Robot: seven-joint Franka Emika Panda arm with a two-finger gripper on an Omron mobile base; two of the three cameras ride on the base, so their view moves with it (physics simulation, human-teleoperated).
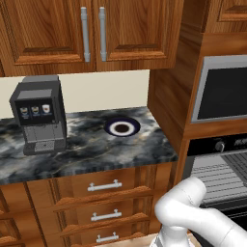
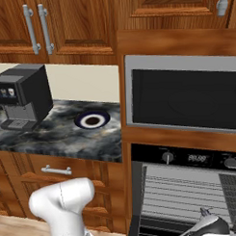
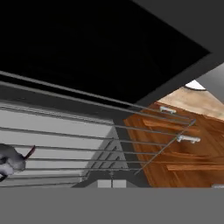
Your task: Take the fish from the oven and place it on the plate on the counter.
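Observation:
The fish (image 2: 209,226), silver-grey, lies low in the open oven (image 2: 189,159) on the grey wire rack (image 2: 185,194). In the hand view the fish (image 3: 9,161) sits at the left edge, grey with a reddish fin, on the rack's wires (image 3: 109,144). It is off to one side of the hand, not between the fingers. The plate (image 1: 122,128) (image 2: 92,121), dark-blue rimmed with a white ring, rests empty on the dark marble counter (image 1: 96,149) next to the wooden side panel. My white arm (image 1: 193,212) bends down towards the oven (image 1: 219,166). The gripper is shut.
A black and grey coffee machine (image 1: 39,113) stands at the counter's left. A silver-framed appliance with dark glass (image 2: 184,93) sits above the oven. Wooden drawers with bar handles (image 1: 104,185) run under the counter, and wall cabinets (image 1: 91,34) hang above.

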